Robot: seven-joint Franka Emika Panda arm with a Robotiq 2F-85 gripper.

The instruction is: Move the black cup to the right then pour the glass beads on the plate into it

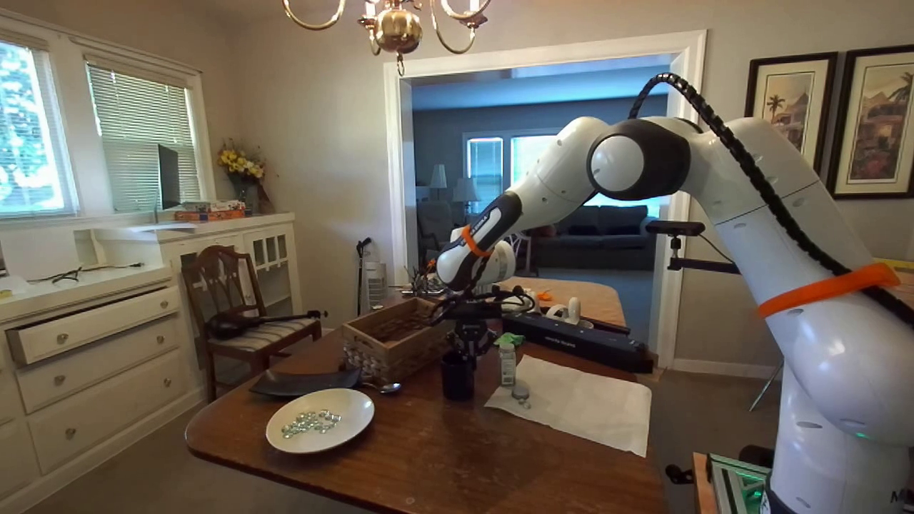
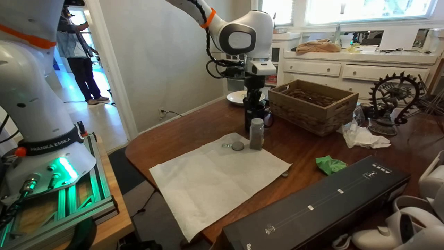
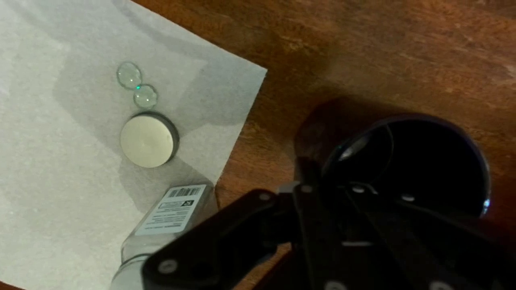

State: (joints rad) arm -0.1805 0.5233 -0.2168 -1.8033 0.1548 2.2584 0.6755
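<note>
The black mug (image 1: 458, 380) is apparently pinched by its wall in the nearly closed gripper (image 1: 470, 348), presumably for moving rightward.

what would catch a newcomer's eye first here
Probably the white robot arm, arched over the wooden table, its claw at the black cup. Next come the glass beads on the white plate near the table's edge, then the brass chandelier at the top of an exterior view.

Home dining room, brass chandelier (image 1: 398, 30), wooden table (image 1: 457, 450), built-in drawers (image 1: 100, 339), sofa (image 1: 600, 246) beyond doorway (image 1: 394, 178)
</note>
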